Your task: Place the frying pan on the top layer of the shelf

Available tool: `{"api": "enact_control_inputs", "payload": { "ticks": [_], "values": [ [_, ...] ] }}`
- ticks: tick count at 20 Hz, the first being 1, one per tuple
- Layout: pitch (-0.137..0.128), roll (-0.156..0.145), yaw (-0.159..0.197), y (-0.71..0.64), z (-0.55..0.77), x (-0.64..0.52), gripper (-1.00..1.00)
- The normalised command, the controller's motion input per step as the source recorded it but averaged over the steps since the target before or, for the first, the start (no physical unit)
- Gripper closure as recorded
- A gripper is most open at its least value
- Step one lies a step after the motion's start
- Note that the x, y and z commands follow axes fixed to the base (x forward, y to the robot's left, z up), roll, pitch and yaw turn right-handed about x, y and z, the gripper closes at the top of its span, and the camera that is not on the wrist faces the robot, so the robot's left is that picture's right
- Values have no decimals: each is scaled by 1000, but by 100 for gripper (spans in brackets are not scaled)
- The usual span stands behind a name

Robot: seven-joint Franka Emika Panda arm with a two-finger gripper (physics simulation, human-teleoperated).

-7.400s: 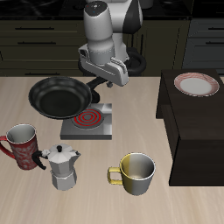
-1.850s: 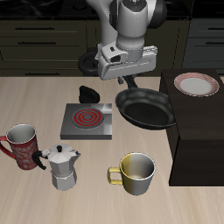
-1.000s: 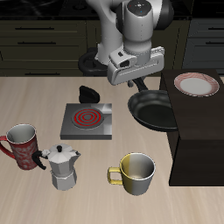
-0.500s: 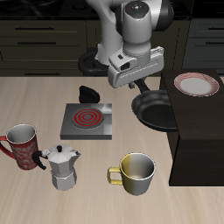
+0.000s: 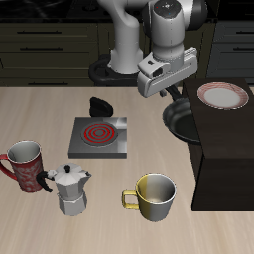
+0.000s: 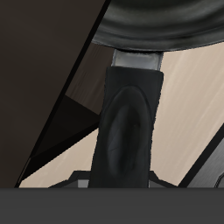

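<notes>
Setting, exterior view: dark kitchen cabinets stand behind a light wooden tabletop [image 5: 109,223]; the large dark brown boxy wooden shelf [image 5: 223,159] fills one end of it
Task thing, exterior view: the shallow round all-black frying pan [image 5: 182,124] hangs in the air, its right part hidden past the shelf's left edge, below the level of the shelf's top
Gripper, exterior view: the gripper [image 5: 170,91] sits over the pan's handle end, its jaws hidden from here
Step in hand: carrying the pan across to the shelf; I judge the grasp done and the placing not yet begun
Next move: probably a lift so the pan clears the shelf's edge, then travel over the flat top
Room, exterior view: a round white plate with a red rim [image 5: 222,95] takes the back of the shelf top; the part nearer the front looks bare
Wrist view: the jaws are closed around the long black handle [image 6: 129,122]; the shelf's dark edge [image 6: 44,79] runs just beside the handle, so side clearance is small
</notes>
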Motion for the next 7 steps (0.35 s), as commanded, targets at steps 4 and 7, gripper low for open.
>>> {"api": "enact_control_inputs", "payload": {
  "ticks": [4, 7],
  "values": [
    [9, 65, 55, 486, -63, -99, 100],
    [2, 31, 24, 238, -39, -17, 100]
  ]
}}
